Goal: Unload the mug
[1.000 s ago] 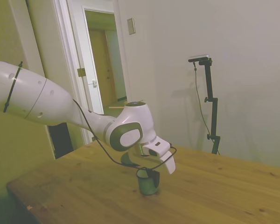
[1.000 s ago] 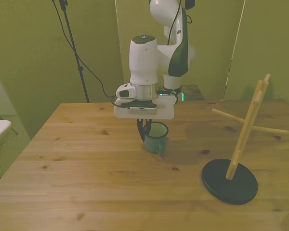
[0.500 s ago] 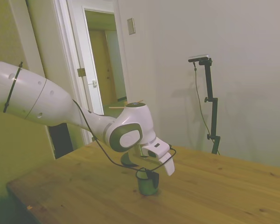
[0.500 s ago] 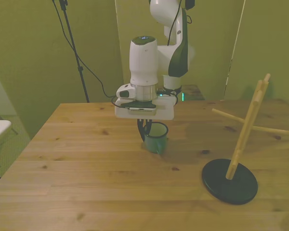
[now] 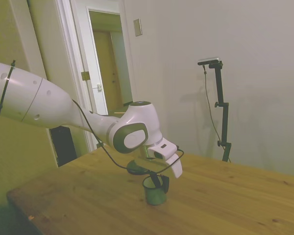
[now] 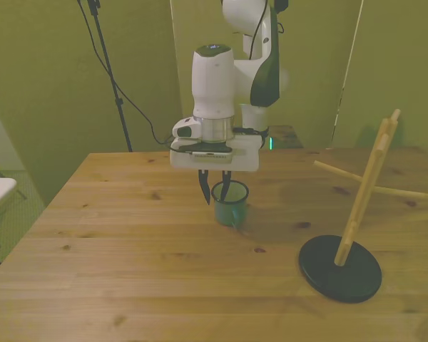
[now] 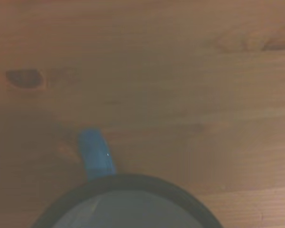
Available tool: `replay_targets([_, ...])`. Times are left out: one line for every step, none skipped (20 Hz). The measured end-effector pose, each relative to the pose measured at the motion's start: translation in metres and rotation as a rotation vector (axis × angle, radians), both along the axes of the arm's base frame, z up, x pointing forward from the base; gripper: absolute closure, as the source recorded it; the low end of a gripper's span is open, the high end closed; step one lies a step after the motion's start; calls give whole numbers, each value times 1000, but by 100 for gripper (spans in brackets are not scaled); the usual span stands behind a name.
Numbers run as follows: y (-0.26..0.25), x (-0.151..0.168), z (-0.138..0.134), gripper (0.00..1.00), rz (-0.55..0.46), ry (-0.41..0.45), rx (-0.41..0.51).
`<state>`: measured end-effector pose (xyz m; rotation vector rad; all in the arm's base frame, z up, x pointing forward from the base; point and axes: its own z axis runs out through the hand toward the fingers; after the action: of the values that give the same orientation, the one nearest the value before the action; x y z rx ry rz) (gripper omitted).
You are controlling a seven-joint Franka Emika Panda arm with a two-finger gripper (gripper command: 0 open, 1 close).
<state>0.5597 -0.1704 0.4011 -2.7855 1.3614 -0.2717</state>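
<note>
The green mug (image 6: 230,208) stands upright on the wooden table (image 6: 128,249), near its middle. My gripper (image 6: 214,188) hangs just above the mug's rim, open. One fingertip (image 6: 202,191) is outside the mug on the front view's left, and the other dips at the rim. In the side view the mug (image 5: 154,194) sits under the gripper (image 5: 158,180). The wrist view shows the mug's dark rim (image 7: 128,183), its white inside and its handle (image 7: 96,154) from close above.
A wooden mug tree (image 6: 362,187) on a round black base (image 6: 340,269) stands at the front view's right with bare pegs. A doorway (image 5: 110,63) is behind the arm in the side view.
The fingers were together on the mug's rim and have spread apart, letting go. The wrist has risen slightly. The mug stays in place on the table.
</note>
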Motion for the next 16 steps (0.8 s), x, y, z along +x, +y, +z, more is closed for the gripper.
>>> replay_targets([1, 2, 5, 0, 4, -6, -1])
replay_targets([3, 5, 10, 0, 8, -13, -3])
replay_targets([6, 8, 17, 0, 14, -19, -3])
replay_targets([10, 11, 24, 0, 21, -27, -2])
replay_targets([15, 14, 31, 0, 29, -31, 0])
replay_targets([20, 16, 38, 0, 36, -33, 3])
replay_targets([25, 17, 43, 0, 42, -32, 7])
replay_targets([30, 18, 48, 0, 49, -31, 10])
replay_targets([35, 17, 52, 0, 54, -25, 15])
replay_targets([40, 16, 57, 0, 57, -20, 20])
replay_targets([44, 14, 61, 0, 58, -16, 25])
replay_targets([49, 11, 67, 0, 60, -10, 32])
replay_targets([54, 9, 73, 0, 62, -9, 40])
replay_targets([59, 6, 79, 0, 66, -6, 51])
replay_targets([64, 2, 85, 0, 71, 0, 63])
replay_targets([67, -2, 92, 0, 76, 2, 66])
